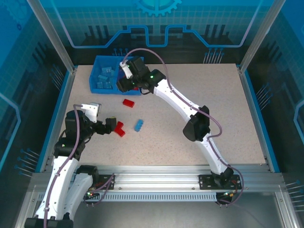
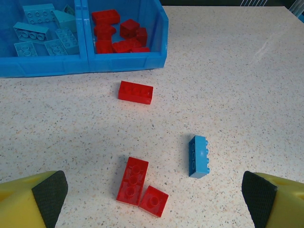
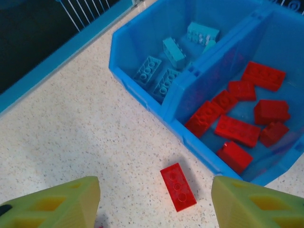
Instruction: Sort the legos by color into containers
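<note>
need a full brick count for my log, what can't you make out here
Top view: the right pincer covers much of the right compartment of the bin, hiding its contents.
Left wrist view: the top edge cuts off the bin's far end, so blue legos cannot be fully counted.
Right wrist view: the right edge crops the red legos' compartment.

The left arm is reaching forward from its base with the wrist held well above the table. The left gripper (image 2: 154, 195) has its jaws spread wide and holds nothing. The right arm is extended diagonally to the far left. The right gripper (image 3: 154, 194) is angled downward, jaws parted and empty.
</note>
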Action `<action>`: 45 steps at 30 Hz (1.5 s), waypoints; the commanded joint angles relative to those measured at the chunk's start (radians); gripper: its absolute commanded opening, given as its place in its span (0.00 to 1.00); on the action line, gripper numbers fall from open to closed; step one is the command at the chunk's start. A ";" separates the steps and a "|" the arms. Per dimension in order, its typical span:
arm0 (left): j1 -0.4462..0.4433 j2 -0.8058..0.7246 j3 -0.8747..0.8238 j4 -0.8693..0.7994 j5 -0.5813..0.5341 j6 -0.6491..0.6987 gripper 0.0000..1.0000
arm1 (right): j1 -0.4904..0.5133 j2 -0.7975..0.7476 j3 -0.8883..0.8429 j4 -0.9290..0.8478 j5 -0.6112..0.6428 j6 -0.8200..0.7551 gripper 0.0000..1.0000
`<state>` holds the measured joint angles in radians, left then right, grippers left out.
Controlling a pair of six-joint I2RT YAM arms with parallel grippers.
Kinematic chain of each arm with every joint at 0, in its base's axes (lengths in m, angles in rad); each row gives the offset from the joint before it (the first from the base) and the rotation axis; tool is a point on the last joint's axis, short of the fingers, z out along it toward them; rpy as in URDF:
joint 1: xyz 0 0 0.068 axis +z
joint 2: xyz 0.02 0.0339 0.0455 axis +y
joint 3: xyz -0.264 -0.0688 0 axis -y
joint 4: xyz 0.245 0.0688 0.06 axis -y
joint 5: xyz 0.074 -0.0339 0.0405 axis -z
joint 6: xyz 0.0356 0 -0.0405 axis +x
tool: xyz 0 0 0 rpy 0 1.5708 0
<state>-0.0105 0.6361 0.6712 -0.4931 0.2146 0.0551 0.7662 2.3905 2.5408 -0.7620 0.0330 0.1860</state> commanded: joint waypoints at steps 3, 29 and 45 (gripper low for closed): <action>-0.004 0.006 0.004 -0.016 0.011 0.011 0.99 | -0.009 0.087 -0.023 -0.142 -0.046 -0.019 0.68; -0.006 0.020 0.004 -0.015 0.013 0.014 0.99 | -0.004 0.413 0.142 0.021 0.012 -0.114 0.59; -0.006 0.016 0.005 -0.019 0.010 0.014 0.99 | 0.016 0.397 0.124 -0.086 0.046 -0.101 0.41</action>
<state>-0.0105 0.6582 0.6712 -0.5030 0.2150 0.0551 0.7639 2.7983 2.6762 -0.7967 0.0700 0.0788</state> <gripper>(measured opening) 0.988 0.425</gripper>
